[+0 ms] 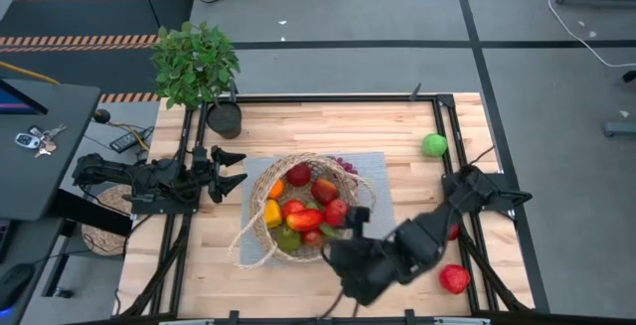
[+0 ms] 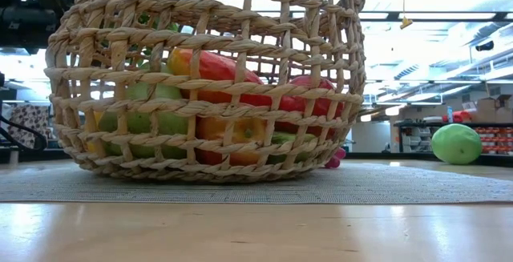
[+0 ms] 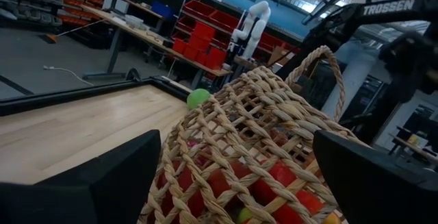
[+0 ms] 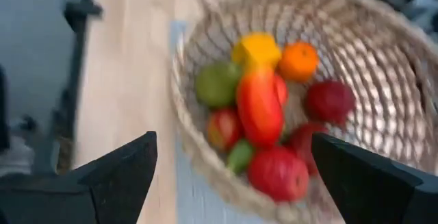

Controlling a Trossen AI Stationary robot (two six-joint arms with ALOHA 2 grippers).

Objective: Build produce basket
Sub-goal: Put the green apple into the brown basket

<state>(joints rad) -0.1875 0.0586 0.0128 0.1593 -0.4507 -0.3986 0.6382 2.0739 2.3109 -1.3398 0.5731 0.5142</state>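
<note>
Fingers spread and empty, the right gripper is moving over the wicker basket's near rim. The red apple beside it should be fetched before the farther green apple. The left gripper is parked open, left.

Two dark robot arms, black from base to tip.

Both arms are matte black with chunky, angular joint housings. The left pincer ends in two tapered black fingers, broad flat slabs seen close. The right pincer has matching black fingers. White "TROSSEN" lettering marks one black link in the left wrist view.
</note>
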